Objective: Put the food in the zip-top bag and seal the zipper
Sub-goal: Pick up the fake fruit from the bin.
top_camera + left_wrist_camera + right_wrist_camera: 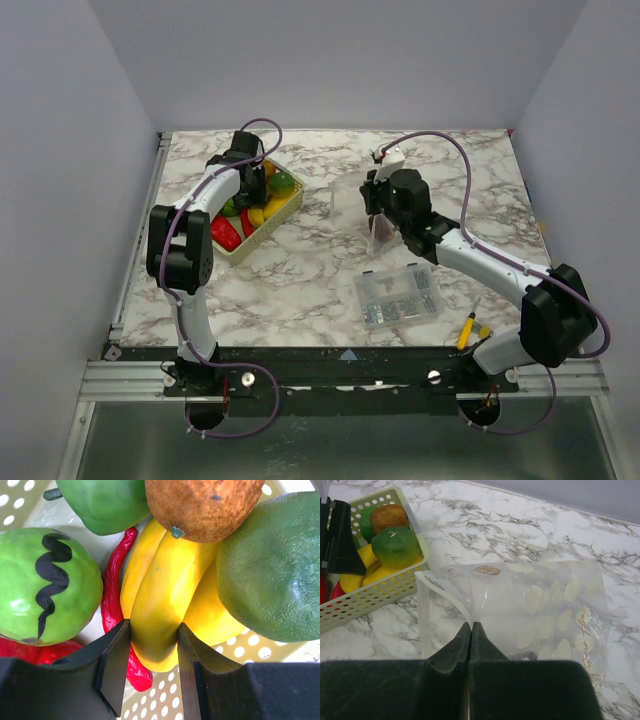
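Left fingers [112, 665] clamp the yellow banana [160, 580] inside the lattice basket [165, 702]. Right fingers [487, 655] are clenched on the zip-top bag [545, 605] at its mouth edge; the bag is near the basket, not touching it.

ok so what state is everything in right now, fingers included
left fingers, shut on the banana
right fingers, shut on the zip-top bag film near its mouth
zip-top bag, mouth open
zipper, unsealed
banana, in the basket, not yet lifted
basket, upright, holding food
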Controlling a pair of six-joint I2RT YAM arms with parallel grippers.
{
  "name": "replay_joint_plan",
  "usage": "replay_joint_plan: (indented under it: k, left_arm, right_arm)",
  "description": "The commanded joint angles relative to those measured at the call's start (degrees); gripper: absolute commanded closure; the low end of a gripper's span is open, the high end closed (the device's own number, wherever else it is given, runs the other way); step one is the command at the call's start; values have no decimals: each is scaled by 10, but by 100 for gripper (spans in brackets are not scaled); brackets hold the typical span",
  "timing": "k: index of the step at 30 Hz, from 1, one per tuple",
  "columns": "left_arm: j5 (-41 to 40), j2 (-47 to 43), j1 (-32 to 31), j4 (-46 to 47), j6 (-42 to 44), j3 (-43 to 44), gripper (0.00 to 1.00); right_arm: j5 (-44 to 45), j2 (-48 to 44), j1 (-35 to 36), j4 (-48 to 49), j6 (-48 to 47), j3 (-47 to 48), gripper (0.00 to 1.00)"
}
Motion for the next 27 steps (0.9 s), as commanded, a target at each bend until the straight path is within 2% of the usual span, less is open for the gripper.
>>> replay_joint_plan:
  k: [1, 13, 23, 27]
  left_arm:
    - [-29, -40, 3, -33, 25, 2, 79]
    - [-83, -97, 4, -94, 65, 3, 96]
    - [-65, -164, 4, -134, 60, -27, 97]
    - [-23, -203, 4, -136, 52, -49, 97]
  right_arm:
    - [-1, 6, -4, 9, -3, 2, 99]
    - [-6, 9, -4, 7, -2, 6, 99]
    - [-6, 10, -4, 5, -3, 6, 99]
    - [-6, 8, -3, 5, -3, 7, 99]
